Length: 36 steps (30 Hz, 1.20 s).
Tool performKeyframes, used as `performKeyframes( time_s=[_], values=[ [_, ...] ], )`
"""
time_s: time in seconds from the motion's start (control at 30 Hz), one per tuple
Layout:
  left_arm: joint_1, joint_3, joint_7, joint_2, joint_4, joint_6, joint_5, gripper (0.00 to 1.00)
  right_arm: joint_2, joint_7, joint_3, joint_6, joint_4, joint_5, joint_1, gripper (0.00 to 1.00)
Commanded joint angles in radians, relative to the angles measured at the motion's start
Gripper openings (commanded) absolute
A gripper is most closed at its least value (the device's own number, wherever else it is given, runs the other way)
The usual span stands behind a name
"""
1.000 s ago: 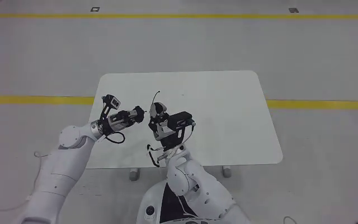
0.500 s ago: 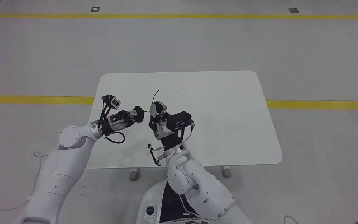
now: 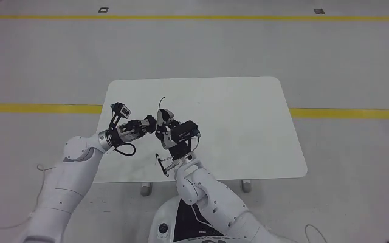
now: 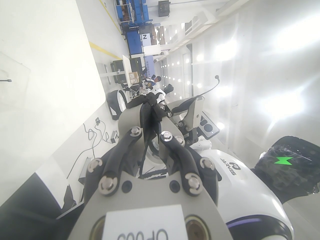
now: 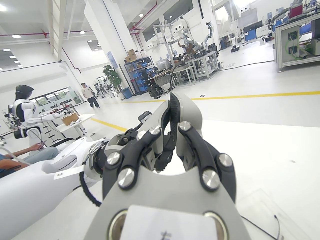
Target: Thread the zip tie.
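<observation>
The zip tie (image 3: 161,104) is a thin black strip. My right gripper (image 3: 161,119) is shut on it above the table's near left part. In the right wrist view the strip (image 5: 171,81) rises from the pinched fingertips of the right gripper (image 5: 171,98). In the left wrist view its free end (image 4: 212,87) curves up to a small blocky head. My left gripper (image 3: 153,121) sits tip to tip with the right one. Its fingers (image 4: 140,123) are shut, and a thin black strand runs back between them toward the palm.
The white table (image 3: 243,121) has rounded corners and wide bare room to the right and back. A clear sheet lies on it with a small black strip (image 5: 275,219) on top. Yellow floor lines run behind and beside the table.
My right gripper has shifted left with the zip tie, closing the gap to the left gripper. The strip's upper end has swung left too. The left arm has kept still.
</observation>
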<state>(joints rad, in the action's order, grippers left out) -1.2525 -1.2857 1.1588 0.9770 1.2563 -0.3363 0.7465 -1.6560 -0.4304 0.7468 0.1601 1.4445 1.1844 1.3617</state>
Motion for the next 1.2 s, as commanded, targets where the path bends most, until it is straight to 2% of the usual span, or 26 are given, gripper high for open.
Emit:
performKeyframes(
  time_s=[0.0,0.3,1.17],
  values=[
    [0.000,0.000,0.000,0.000,0.000,0.000,0.000,0.00,0.000,0.001,0.000,0.000,0.000,0.000,0.000,0.00],
    [0.000,0.000,0.000,0.000,0.000,0.000,0.000,0.00,0.001,0.004,0.006,0.021,-0.038,0.075,-0.010,0.00],
    [0.000,0.000,0.000,0.000,0.000,0.000,0.000,0.00,-0.019,-0.012,0.012,0.020,-0.086,0.068,-0.015,0.00]
  ],
)
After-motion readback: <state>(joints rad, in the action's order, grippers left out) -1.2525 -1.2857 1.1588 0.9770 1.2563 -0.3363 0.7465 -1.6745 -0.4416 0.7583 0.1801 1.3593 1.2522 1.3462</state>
